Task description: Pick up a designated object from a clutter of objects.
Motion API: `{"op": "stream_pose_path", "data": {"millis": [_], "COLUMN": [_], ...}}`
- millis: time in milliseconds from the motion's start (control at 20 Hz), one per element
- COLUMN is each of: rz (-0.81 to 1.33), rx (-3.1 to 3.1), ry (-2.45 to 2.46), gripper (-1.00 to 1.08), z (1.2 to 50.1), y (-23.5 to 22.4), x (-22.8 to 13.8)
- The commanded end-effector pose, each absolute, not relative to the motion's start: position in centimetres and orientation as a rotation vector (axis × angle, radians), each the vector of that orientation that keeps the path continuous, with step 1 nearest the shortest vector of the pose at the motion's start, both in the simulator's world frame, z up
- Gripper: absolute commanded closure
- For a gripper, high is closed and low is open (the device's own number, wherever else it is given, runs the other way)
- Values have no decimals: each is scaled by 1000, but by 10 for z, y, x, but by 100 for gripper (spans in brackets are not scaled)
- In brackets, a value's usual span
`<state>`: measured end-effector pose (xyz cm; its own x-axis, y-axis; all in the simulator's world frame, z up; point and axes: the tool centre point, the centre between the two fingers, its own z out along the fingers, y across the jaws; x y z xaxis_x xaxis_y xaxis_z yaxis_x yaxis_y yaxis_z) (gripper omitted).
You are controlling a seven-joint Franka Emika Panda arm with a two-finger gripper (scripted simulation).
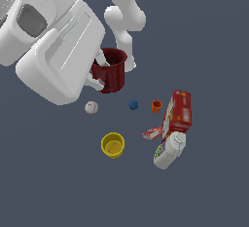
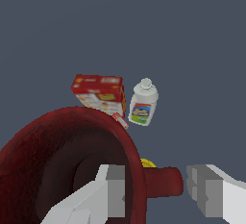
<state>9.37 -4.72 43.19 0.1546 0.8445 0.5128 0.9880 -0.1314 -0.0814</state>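
Note:
The maroon mug hangs tilted under my hand, looking larger than the items below and apparently raised off the floor. In the wrist view the mug fills the near corner, its dark inside facing the camera. My gripper is shut on it: one finger sits inside against the wall, the other is outside at the end of the side handle. From outside, the gripper is mostly hidden by the white hand. The rest of the clutter lies below.
A white ball, blue ball and tiny orange cup lie in a row. A yellow cup stands nearer. A red box, a small red packet and a white bottle cluster at the exterior view's right.

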Motion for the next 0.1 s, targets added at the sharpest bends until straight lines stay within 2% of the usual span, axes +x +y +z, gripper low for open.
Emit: {"op": "stream_pose_path", "data": {"millis": [0, 50], "rz": [-490, -490], "rx": [-2039, -2039], "ry": [-1747, -1747], "gripper": [108, 108], "z": [436, 436], "y": [-48, -48], "x": [94, 94]}}
